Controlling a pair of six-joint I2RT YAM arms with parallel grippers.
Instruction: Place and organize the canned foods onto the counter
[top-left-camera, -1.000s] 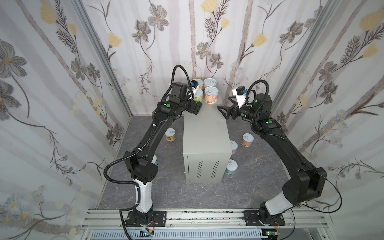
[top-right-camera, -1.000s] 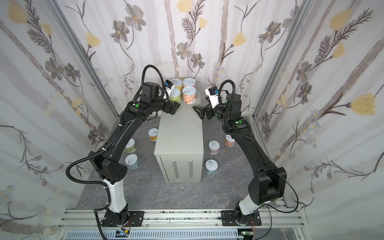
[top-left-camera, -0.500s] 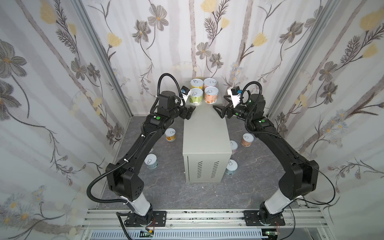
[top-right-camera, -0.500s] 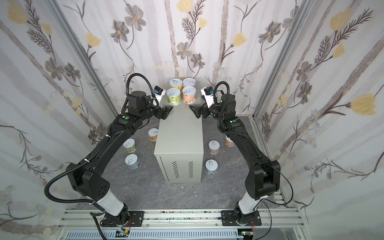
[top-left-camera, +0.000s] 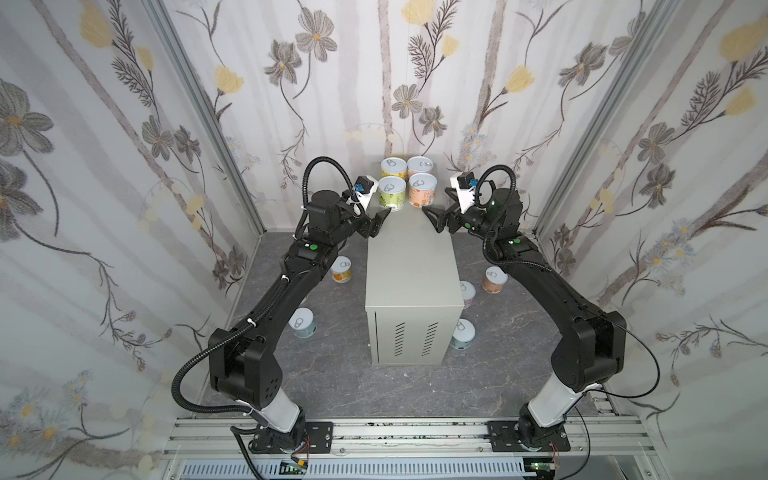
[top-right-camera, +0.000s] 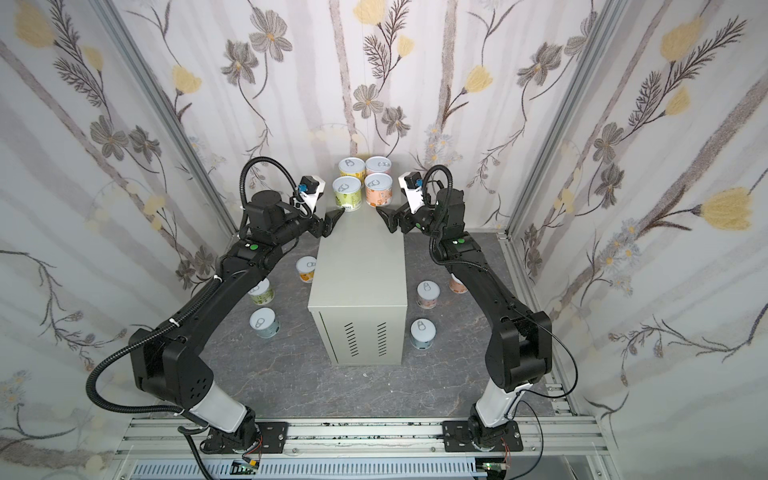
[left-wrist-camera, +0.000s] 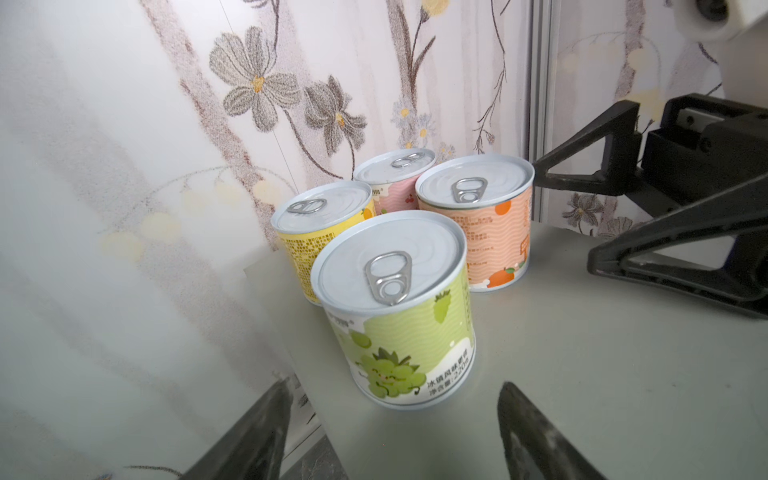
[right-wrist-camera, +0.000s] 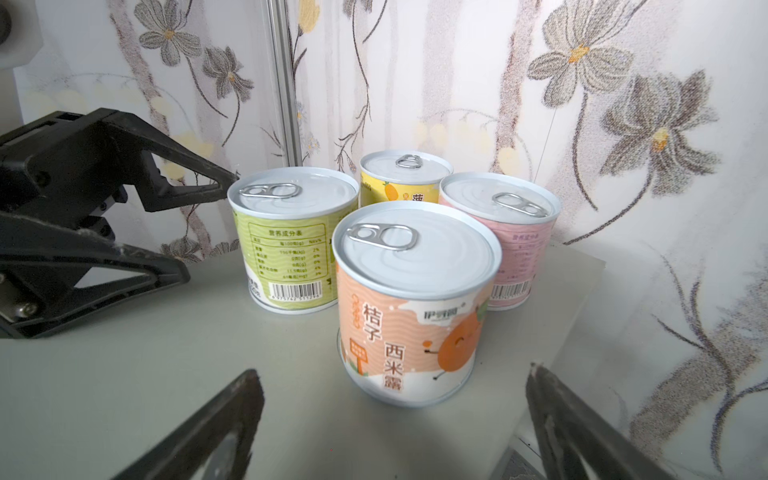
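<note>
Four cans stand in a tight square at the far end of the counter (top-left-camera: 409, 266): yellow (top-left-camera: 392, 167), pink (top-left-camera: 421, 165), green (top-left-camera: 392, 193) and orange (top-left-camera: 422, 189). My left gripper (top-left-camera: 380, 220) hovers at the counter's far left edge, just short of the green can (left-wrist-camera: 395, 307). It is open and empty, fingertips (left-wrist-camera: 282, 395) apart. My right gripper (top-left-camera: 432, 220) is open and empty at the far right edge, facing the orange can (right-wrist-camera: 415, 307). Each wrist view shows the opposite gripper beyond the cans.
More cans stand on the dark floor. Left of the counter are a yellow-orange one (top-left-camera: 341, 269), a green one (top-right-camera: 261, 291) and a light blue one (top-left-camera: 302, 323). On the right are orange (top-left-camera: 494, 279), pink (top-left-camera: 467, 292) and light blue (top-left-camera: 462, 333). Flowered walls close in on three sides.
My left gripper has drawn back from the green can, which stays on the counter, and its jaws have narrowed. The right gripper has shifted slightly towards the counter.
</note>
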